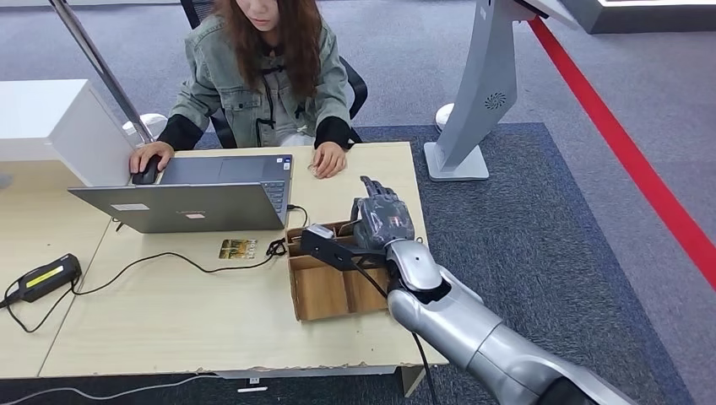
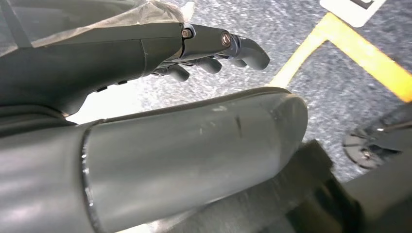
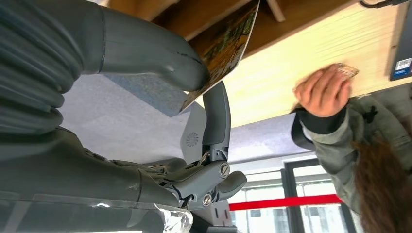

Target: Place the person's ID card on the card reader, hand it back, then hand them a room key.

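My right hand [image 3: 145, 63] pinches a room key card [image 3: 221, 46] between thumb and finger over the cardboard box [image 1: 325, 283] on the desk [image 1: 169, 321] — thin edge-hold, could slip on handover — a grip my head view hides; left hand [image 2: 214, 51] hangs empty, fingers open.

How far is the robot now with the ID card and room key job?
It looks late in the job, though the reader step cannot be confirmed. The person's hand rests on a card, seemingly the returned ID. The right hand pinches a patterned card, probably a room key, over the cardboard box. Left: handing it over.
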Controlling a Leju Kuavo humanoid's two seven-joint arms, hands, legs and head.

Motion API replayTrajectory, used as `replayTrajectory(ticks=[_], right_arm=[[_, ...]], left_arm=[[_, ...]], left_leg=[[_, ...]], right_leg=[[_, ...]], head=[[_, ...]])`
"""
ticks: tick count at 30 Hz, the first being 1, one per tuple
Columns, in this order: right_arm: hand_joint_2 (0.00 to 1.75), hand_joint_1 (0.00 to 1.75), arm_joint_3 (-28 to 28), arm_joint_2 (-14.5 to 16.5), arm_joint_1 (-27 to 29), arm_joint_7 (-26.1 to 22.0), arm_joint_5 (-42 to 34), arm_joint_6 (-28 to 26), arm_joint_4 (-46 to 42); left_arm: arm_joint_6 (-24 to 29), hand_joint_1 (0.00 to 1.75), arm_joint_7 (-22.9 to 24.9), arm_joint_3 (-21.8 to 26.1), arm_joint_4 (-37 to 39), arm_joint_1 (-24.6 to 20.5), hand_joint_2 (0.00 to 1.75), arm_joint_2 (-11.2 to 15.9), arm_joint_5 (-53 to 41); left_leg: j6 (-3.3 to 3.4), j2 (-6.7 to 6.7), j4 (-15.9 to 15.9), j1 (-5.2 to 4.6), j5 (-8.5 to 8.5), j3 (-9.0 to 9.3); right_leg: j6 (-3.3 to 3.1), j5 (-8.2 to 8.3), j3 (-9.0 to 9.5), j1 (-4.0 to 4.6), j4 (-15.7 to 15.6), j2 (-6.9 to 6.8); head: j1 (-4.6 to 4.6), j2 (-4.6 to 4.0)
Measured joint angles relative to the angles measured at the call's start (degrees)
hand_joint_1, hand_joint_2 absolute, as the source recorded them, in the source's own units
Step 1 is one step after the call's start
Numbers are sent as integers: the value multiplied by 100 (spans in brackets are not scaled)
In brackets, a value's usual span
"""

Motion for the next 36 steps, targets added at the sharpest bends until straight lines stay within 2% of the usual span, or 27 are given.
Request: replayTrajectory(ticks=[6, 13, 21, 27, 32, 36], right_arm=[[175, 143, -113, -66, -24, 10, -167, -72, -26], [175, 137, -240, -191, -60, 74, -323, -60, -447], [175, 136, -348, -459, -77, 273, -550, 180, -1359], [175, 134, -451, -625, -62, 292, -898, 103, -2080], [175, 160, -532, -595, -233, 68, -1337, -174, -2211], [175, 171, -556, -469, -619, -137, -1654, -521, -1909]], left_arm=[[-18, 0, 35, -10, 48, -1, 0, 81, -43], [-49, 0, 35, -15, 83, 1, 0, 142, -49], [-89, 0, 35, -45, 99, 1, 0, 185, -49], [-83, 0, 35, -45, 117, 1, 0, 198, -33], [-69, 0, 35, -54, 118, -4, 0, 199, -98], [-77, 0, 35, -90, 118, -15, 0, 199, -161]], left_leg=[[-1, 3, 0, 2, 1, 0], [-1, 2, 0, 2, 2, 0], [-1, 2, 1, 2, 2, 0], [-1, 4, 1, 2, 2, 0], [-3, 4, 0, 2, 3, 0], [-5, 2, 0, 2, 4, 0]], right_leg=[[-3, 2, 1, 3, 0, 1], [-4, 3, 2, 3, 0, 1], [-4, 3, 0, 3, 0, 1], [-5, 4, 0, 3, 0, 2], [-6, 5, 2, 4, 1, 2], [-8, 6, 3, 5, 1, 1]], head=[[3, 0], [2, 0], [2, 0], [2, 0], [3, 0], [3, 0]])
